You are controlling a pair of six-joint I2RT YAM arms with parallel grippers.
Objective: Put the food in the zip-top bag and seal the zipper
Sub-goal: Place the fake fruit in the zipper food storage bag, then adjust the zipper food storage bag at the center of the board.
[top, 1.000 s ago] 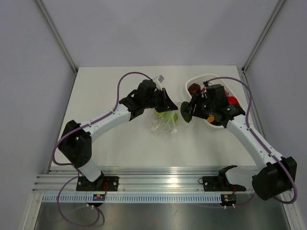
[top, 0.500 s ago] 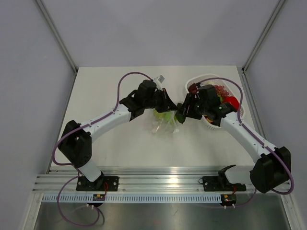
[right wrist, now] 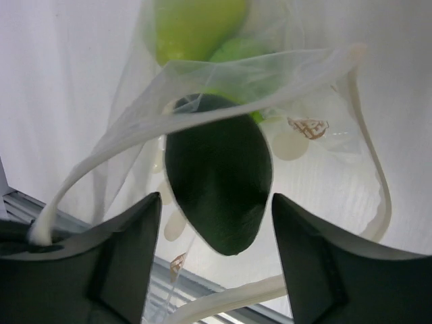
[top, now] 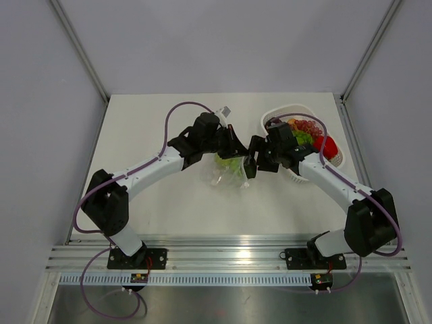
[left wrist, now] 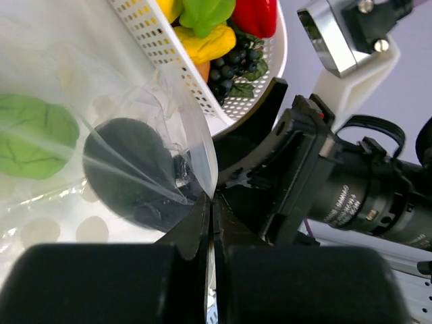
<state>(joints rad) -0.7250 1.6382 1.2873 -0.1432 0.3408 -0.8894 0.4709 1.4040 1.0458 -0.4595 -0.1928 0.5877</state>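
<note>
Progress partial: your left gripper (left wrist: 210, 202) pinches the zip-top bag (top: 228, 174) mouth at frame centre. Your right gripper (top: 251, 156) stands wide, holding nothing, with a dark green piece (right wrist: 219, 182) just beyond it inside the mouth. More food (top: 307, 131) sits in the basket (top: 339, 159) at upper right; the zipper (right wrist: 379, 182) is not yet sealed.

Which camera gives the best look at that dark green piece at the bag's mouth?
Right wrist: the dark green piece fills the middle. Left wrist shows it dimmed through the bag; overhead it is small.

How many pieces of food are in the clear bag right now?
3: a dark green piece at the bag mouth, a green piece and a yellow-green one deeper in. More may be hidden.
</note>
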